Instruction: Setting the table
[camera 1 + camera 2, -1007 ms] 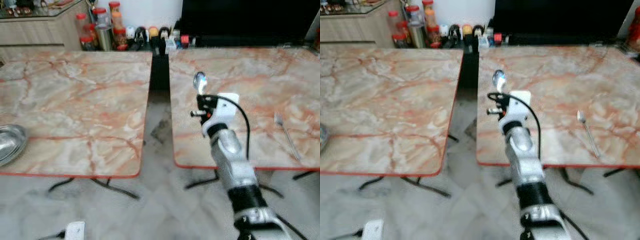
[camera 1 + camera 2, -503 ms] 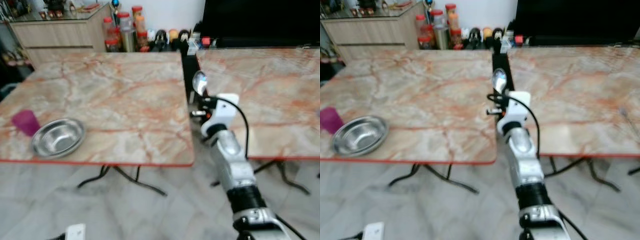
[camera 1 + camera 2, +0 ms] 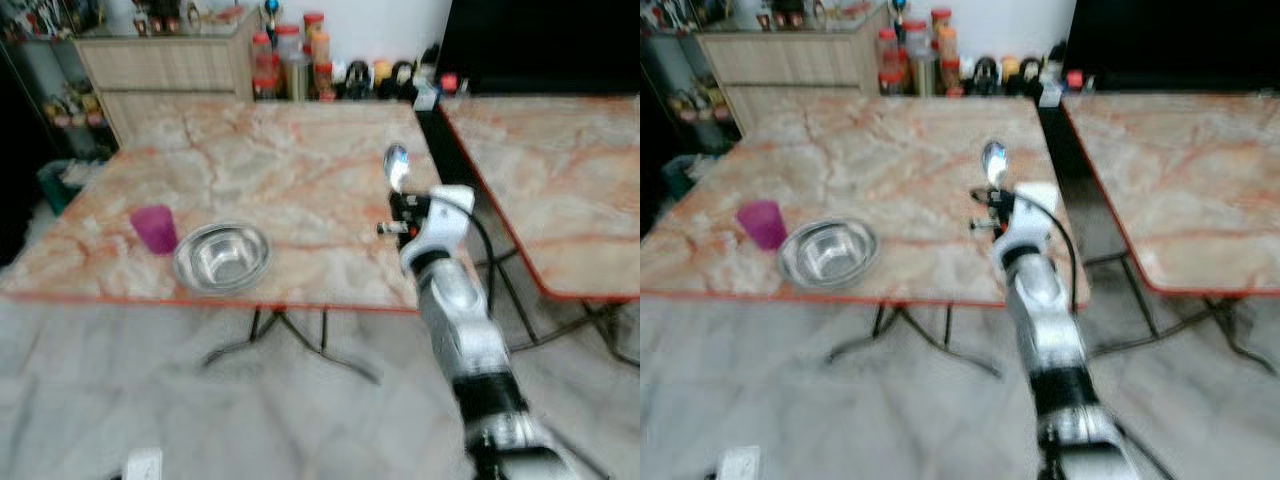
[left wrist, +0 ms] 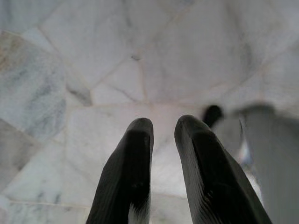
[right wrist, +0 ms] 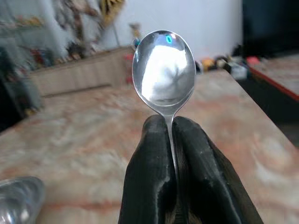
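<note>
You have two marble-topped tables in front of you. The nearer table (image 3: 300, 170) fills the centre and left of the head views; the second table (image 3: 560, 170) sits at the right edge, with a dark gap between them.

On the nearer table you can count one steel bowl (image 3: 221, 257) and one purple cup (image 3: 154, 228), both in the left-centre of the frame near the front edge. The cup stands upright just beside the bowl, on its left; whether they touch you cannot tell through the blur.

Your right gripper (image 5: 170, 128) is raised in the centre-right of the head views, over the front right corner of the nearer table. Its two black fingers are pressed together on the handle of one spoon (image 5: 164, 73), which stands upright with its bowl sticking out above the fingertips. In the left eye view the spoon's bowl shows at centre, just above the wrist.

Your left gripper (image 4: 162, 128) hangs over the pale tiled floor (image 4: 117, 56); its two fingers stand slightly apart with a narrow gap and nothing between them.

At the top of the frame, behind the tables, there is a wooden cabinet (image 3: 170, 65) at upper left and a row of jars and bottles (image 3: 300, 65) along the wall, too blurred to count.
</note>
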You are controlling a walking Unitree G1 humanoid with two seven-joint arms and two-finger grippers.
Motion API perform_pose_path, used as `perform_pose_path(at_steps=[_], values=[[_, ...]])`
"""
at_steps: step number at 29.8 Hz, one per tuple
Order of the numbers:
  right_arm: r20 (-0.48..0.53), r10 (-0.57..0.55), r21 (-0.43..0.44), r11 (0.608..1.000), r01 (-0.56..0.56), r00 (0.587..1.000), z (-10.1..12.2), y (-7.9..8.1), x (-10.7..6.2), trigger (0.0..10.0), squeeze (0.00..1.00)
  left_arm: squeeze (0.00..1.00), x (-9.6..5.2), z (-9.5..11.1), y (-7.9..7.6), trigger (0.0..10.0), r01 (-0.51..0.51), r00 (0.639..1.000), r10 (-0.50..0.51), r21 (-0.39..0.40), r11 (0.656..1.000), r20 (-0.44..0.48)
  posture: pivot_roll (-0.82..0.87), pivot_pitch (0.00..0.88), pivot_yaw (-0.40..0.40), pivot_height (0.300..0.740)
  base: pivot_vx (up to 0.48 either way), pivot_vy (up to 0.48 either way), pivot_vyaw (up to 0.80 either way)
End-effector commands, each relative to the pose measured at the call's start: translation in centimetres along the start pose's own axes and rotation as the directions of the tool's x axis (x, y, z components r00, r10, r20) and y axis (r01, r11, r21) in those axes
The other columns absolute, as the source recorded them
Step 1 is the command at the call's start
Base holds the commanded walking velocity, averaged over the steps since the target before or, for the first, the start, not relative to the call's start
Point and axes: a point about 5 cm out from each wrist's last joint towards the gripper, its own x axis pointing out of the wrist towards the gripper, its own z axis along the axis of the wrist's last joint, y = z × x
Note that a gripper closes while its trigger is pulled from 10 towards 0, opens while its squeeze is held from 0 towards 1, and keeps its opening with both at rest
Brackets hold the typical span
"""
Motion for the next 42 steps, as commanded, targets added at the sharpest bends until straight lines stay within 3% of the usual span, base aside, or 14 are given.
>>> perform_pose_path(at_steps=[1, 12, 26, 28, 34, 42], values=[[0.036, 0.016, 0.002, 1.000, -0.016, 0.999, 0.9, 0.6, 0.4, 10.0, 0.00, 0.00, 0.1, 0.4, 0.6, 10.0, -0.019, 1.000, 0.019, 0.006, 1.000, 0.008, 0.02, 0.021, 0.004, 0.740, 0.000, 0.480, 0.00], [0.035, 0.019, -0.001, 1.000, -0.019, 0.999, 0.9, 0.6, 0.4, 10.0, 0.00, 0.00, 0.1, 0.5, 0.4, 10.0, -0.017, 1.000, 0.017, 0.007, 1.000, 0.013, 0.02, 0.030, 0.002, 0.740, 0.000, 0.463, 0.00], [0.038, 0.018, 0.001, 1.000, -0.018, 0.999, 1.0, 0.6, 0.5, 10.0, 0.00, 0.00, 0.2, 1.2, 0.1, 10.0, -0.008, 0.999, 0.008, -0.003, 1.000, 0.041, 0.02, 0.034, 0.005, 0.740, 0.000, 0.000, 0.00], [0.038, 0.016, 0.003, 1.000, -0.016, 0.999, 1.0, 0.5, 0.5, 10.0, 0.00, 0.00, 0.3, 1.6, -0.5, 10.0, -0.002, 0.999, 0.002, 0.001, 1.000, 0.050, 0.02, 0.035, 0.005, 0.740, 0.000, 0.000, 0.00], [0.028, 0.013, -0.005, 1.000, -0.013, 1.000, 0.8, 0.6, 0.5, 10.0, 0.00, 0.00, 0.4, 2.2, -1.5, 10.0, 0.007, 0.998, -0.008, 0.007, 1.000, 0.060, 0.02, 0.038, 0.005, 0.740, 0.258, 0.000, 0.00], [0.024, 0.013, -0.006, 1.000, -0.013, 1.000, 0.8, 0.5, 0.5, 10.0, 0.00, 0.00, 0.4, 2.3, -1.6, 10.0, 0.006, 0.998, -0.007, 0.009, 1.000, 0.064, 0.02, 0.039, 0.005, 0.740, 0.282, 0.000, 0.00]])
